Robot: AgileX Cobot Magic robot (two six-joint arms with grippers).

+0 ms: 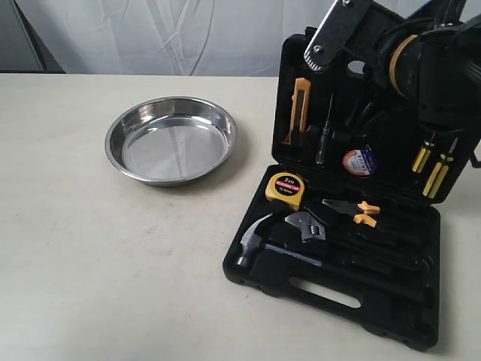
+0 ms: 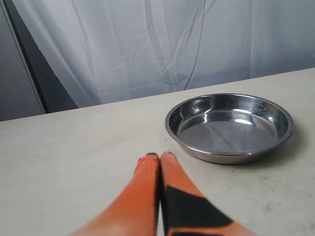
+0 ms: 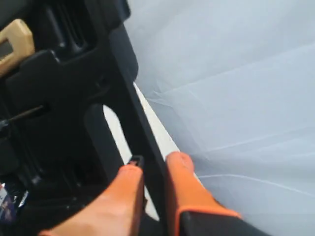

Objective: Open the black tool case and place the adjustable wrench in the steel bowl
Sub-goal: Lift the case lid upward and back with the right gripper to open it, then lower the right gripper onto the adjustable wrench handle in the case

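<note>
Case lid (image 1: 342,98) stood raised, right gripper (image 3: 153,164) clamped on its rim, left gripper (image 2: 160,156) closed empty; we advised releasing slowly lest it drop onto the wrench (image 1: 307,226).

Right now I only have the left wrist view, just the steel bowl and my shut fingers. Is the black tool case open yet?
Observer: Yes. The black tool case is open, with its lid standing upright. In the exterior view it sits to the right of the steel bowl.
Operator: Where's the right gripper?
Observer: The right gripper is closed on the lid's top edge, one finger on each side.
Operator: And the adjustable wrench?
Observer: The adjustable wrench lies in the case's base, between the hammer head and the pliers. No gripper is on it.
</note>
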